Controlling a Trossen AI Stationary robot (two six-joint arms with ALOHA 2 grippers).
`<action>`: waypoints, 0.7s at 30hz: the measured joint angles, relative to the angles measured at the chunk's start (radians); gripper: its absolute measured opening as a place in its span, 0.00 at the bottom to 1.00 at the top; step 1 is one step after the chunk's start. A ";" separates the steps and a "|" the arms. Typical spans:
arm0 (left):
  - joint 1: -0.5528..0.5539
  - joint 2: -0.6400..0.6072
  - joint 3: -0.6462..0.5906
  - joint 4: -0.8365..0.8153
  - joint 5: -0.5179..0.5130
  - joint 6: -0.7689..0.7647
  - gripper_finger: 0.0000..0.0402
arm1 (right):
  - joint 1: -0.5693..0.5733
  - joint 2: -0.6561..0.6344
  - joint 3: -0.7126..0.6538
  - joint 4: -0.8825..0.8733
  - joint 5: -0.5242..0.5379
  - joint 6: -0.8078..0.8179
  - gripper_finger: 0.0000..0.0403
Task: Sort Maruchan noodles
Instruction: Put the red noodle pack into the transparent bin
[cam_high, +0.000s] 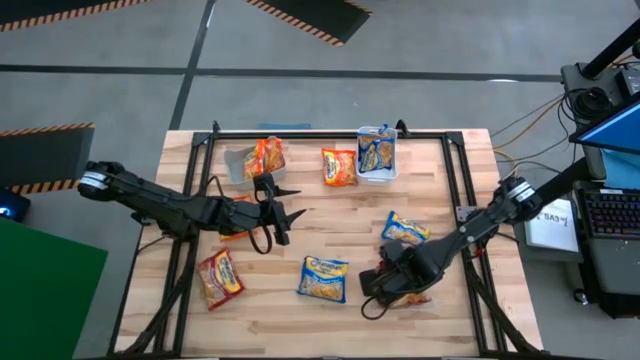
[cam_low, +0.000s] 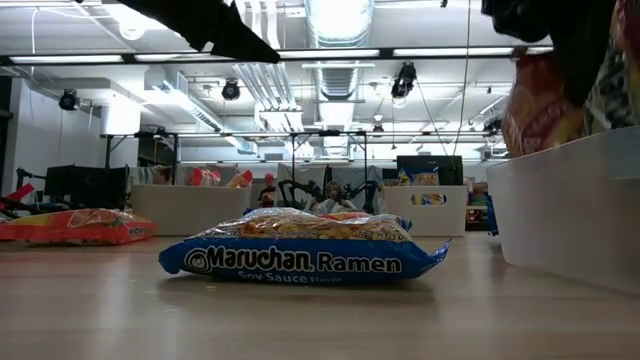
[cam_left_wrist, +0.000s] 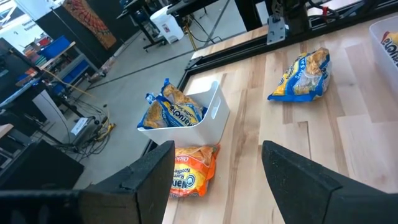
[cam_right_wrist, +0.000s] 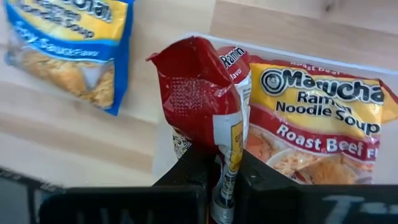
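Observation:
Maruchan packets lie flat on the wooden table: a blue one (cam_high: 323, 278) near the middle, another blue one (cam_high: 405, 229), a red one (cam_high: 220, 278) and an orange one (cam_high: 338, 167). Far-edge containers hold an orange packet (cam_high: 265, 157) and a blue packet (cam_high: 377, 154). My right gripper (cam_high: 385, 283) is shut on a red packet (cam_right_wrist: 199, 93) over a clear container (cam_right_wrist: 298, 53) that holds a Roast Beef packet (cam_right_wrist: 311, 124). My left gripper (cam_high: 290, 213) hovers open at the table's left middle, touching nothing. My right gripper pinches the red packet between its two fingers by one crimped end (cam_right_wrist: 225, 158). The packet's body extends beyond the fingertips, crumpled, over the container. In the low view it hangs (cam_low: 545, 100) at the container's rim; its lower part is hidden behind the wall.
A black metal frame (cam_high: 300, 131) borders the table's far and side edges. An orange packet (cam_high: 236, 216) lies partly under my left arm. In the low view the right container (cam_low: 570, 210) stands close by. Bare wood shows along the near edge.

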 joint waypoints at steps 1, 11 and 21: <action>0.000 0.000 0.000 0.001 0.000 -0.001 0.56 | -0.003 0.012 0.000 0.001 -0.001 0.000 0.03; 0.000 0.000 0.001 0.007 0.000 -0.005 0.56 | -0.023 0.063 0.000 0.000 -0.003 -0.011 0.21; 0.000 0.000 0.001 0.014 0.000 -0.005 0.56 | -0.054 0.030 0.002 0.077 0.007 -0.067 0.52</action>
